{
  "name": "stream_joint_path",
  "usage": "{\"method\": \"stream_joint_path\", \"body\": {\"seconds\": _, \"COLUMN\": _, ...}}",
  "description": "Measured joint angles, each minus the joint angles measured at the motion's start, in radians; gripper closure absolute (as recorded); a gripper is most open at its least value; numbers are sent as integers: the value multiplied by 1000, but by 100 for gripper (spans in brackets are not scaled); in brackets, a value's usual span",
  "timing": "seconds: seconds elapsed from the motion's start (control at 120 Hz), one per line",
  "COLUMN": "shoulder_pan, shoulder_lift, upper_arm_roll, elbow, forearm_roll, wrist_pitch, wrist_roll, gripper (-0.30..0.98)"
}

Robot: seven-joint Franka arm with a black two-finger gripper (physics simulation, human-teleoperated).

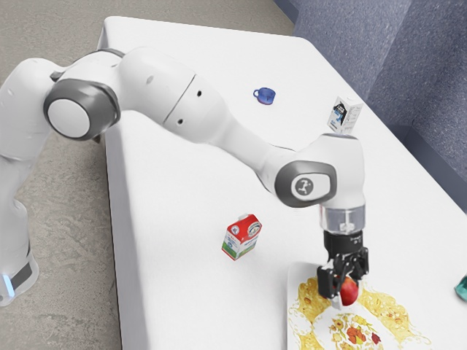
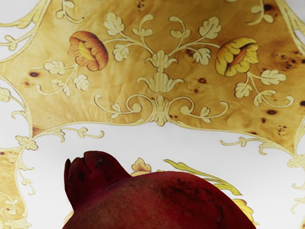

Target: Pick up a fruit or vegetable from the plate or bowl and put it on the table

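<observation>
Claw (image 1: 346, 289) at pomegranate (image 1: 350, 293)

Open or gripping, I cannot tell. The pomegranate is lower right in the exterior view, over the plate (image 1: 294, 281). Likely firm, weighty, slick: hold its widest part, clear of the crown (image 2: 91, 174).

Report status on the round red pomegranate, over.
Black gripper at pomegranate, grip unconfirmed. Fruit on or above flowered yellow-and-white tray, not on white table. Red-topped carton stands aside.

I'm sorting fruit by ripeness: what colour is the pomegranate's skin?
The pomegranate is dark red with blackish blotches, seen best in the wrist view.
</observation>
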Motion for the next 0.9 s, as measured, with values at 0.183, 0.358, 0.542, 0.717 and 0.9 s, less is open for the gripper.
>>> {"method": "stream_joint_path", "body": {"seconds": 0.183, "shoulder_pan": 30, "shoulder_lift": -128, "upper_arm_roll": 36, "elbow": -98, "forearm_roll": 25, "wrist_pitch": -13, "wrist_roll": -8, "gripper": 35}}
{"method": "stream_joint_path", "body": {"seconds": 0.358, "shoulder_pan": 124, "shoulder_lift": -219, "upper_arm_roll": 74, "elbow": -144, "forearm_roll": 45, "wrist_pitch": -66, "wrist_roll": -14, "gripper": 35}}
{"method": "stream_joint_path", "body": {"seconds": 0.542, "shoulder_pan": 216, "shoulder_lift": -220, "upper_arm_roll": 122, "elbow": -146, "forearm_roll": 50, "wrist_pitch": -117, "wrist_roll": -17, "gripper": 35}}
{"method": "stream_joint_path", "body": {"seconds": 0.717, "shoulder_pan": 227, "shoulder_lift": -222, "upper_arm_roll": 156, "elbow": -146, "forearm_roll": 54, "wrist_pitch": -142, "wrist_roll": -18, "gripper": 17}}
{"method": "stream_joint_path", "body": {"seconds": 0.9, "shoulder_pan": 187, "shoulder_lift": -284, "upper_arm_roll": 179, "elbow": -204, "forearm_roll": 104, "wrist_pitch": -156, "wrist_roll": -19, "gripper": 5}}
